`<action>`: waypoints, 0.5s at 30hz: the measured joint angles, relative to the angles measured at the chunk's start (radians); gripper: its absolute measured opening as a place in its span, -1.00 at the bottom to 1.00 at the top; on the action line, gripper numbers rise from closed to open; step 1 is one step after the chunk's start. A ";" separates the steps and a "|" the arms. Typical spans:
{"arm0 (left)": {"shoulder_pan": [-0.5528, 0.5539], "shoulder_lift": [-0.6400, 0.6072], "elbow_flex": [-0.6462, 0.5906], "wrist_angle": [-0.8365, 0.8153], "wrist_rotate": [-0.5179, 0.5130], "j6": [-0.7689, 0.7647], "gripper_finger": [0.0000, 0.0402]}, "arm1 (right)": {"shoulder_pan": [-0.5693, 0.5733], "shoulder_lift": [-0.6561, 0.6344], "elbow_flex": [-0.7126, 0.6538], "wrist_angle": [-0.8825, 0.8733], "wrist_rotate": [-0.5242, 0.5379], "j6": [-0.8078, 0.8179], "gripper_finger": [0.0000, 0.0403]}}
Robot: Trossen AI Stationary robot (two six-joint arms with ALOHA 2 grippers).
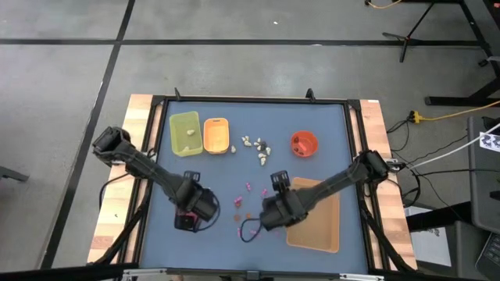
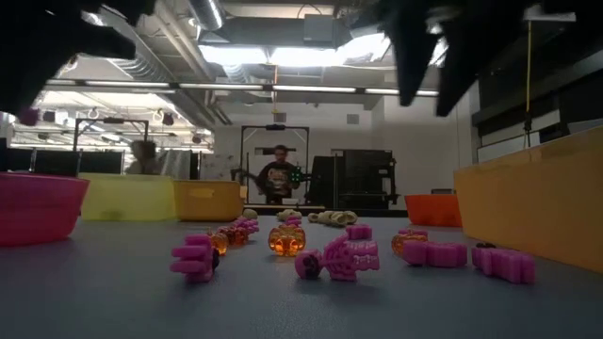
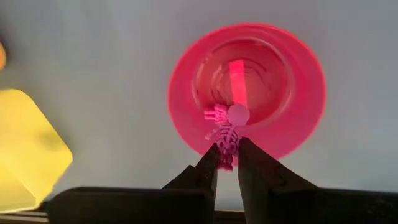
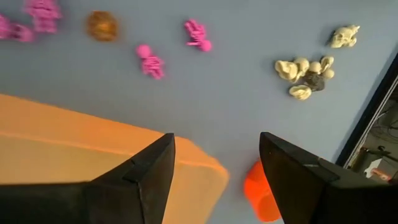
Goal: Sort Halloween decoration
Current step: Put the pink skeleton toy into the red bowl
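Pink skeleton trinket [image 3: 225, 134] hung pinched between the left gripper's [image 3: 227, 163] fingers, directly above the pink bowl [image 3: 298, 118]. Well to the right of that bowl, by the tan tray's left edge, the right gripper [image 4: 216, 168] stood spread wide, holding nothing.

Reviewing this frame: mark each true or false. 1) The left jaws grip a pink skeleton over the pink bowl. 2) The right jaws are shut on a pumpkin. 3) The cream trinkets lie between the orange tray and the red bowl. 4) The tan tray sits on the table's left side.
1) True: the left gripper pinches the pink skeleton above the pink bowl.
2) False: the right gripper is open, empty.
3) True: cream trinkets, orange tray, red bowl.
4) False: the tan tray sits on the right.
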 joint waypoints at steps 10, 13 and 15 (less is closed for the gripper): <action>-0.096 0.000 0.000 0.002 -0.128 -0.141 -0.85 | -0.203 0.000 0.000 0.077 -0.087 -0.208 0.16; -0.113 0.000 0.000 0.002 -0.137 -0.159 -0.85 | -0.263 0.000 0.000 0.103 -0.143 -0.224 0.16; -0.119 0.000 0.000 0.002 -0.137 -0.175 -0.85 | -0.299 0.000 0.000 0.115 -0.172 -0.225 0.16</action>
